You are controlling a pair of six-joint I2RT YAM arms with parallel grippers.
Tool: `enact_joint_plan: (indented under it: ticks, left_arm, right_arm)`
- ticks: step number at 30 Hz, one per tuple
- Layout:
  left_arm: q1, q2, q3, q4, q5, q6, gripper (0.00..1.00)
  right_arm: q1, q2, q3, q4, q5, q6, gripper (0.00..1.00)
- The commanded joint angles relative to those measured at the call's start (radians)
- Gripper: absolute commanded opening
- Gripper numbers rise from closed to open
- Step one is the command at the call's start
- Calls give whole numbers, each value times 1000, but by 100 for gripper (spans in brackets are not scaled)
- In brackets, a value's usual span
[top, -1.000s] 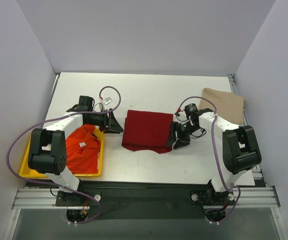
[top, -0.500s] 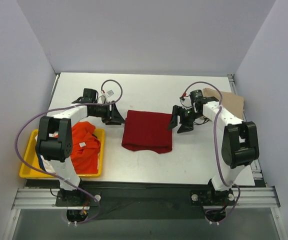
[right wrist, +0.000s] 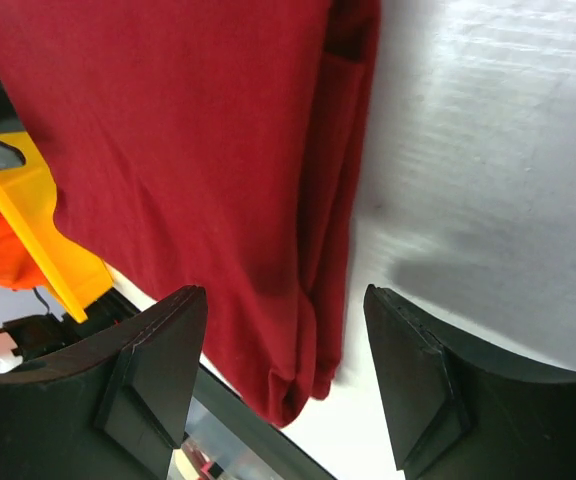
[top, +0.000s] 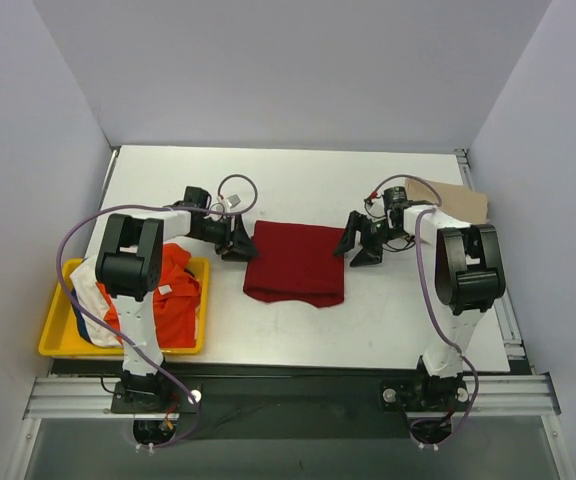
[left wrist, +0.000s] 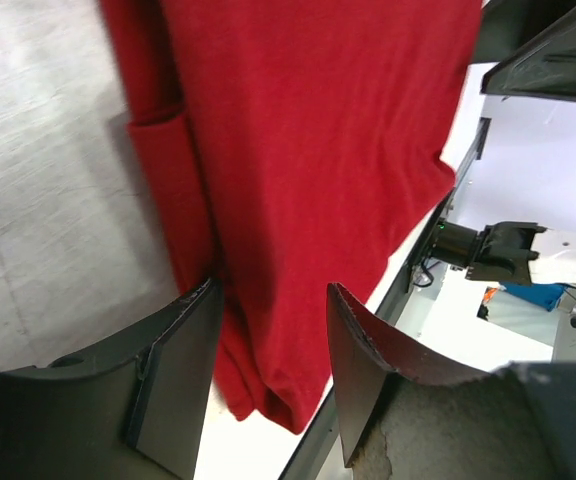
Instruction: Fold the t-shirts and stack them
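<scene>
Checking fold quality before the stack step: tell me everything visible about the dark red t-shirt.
The dark red t-shirt is soft, matte cloth, folded into a rough rectangle lying flat on the white table, mid-table. Its far edge is straight, its near edge uneven and bulging. The wrist views show layered cloth doubled along its side edges. The left gripper sits at its left edge and the right gripper just off its right edge, both open. Neither clamps it; contact cannot be judged.

Bare table behind dark red shirt; yellow tray left, tan shirt far right.
</scene>
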State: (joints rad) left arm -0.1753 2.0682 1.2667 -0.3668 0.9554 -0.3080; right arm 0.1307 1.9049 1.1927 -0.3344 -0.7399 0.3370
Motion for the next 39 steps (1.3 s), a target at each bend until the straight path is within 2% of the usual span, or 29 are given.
enact_joint_plan:
  ticks: [1,11,22,27,33,39]
  left_arm:
    - [-4,-2,37,-32,-27,58,56]
    - [-4,-102,-30,-41,-239,41,56]
    - [-7,-50,-24,8,-165,24,58]
    - [-7,-20,-15,5,-109,33,49]
    - [-9,7,-9,-18,-73,58,29]
    - [-16,23,-3,-34,-52,79,21]
  right_arm:
    - [-20,10,-45,81,-52,59,65]
    - [-25,5,-123,164,-16,85,65]
    - [-23,23,-163,219,-3,112,65]
    - [-5,22,-199,247,14,122,65]
    - [20,26,-206,270,31,140,64]
    - [38,43,-194,284,36,151,57]
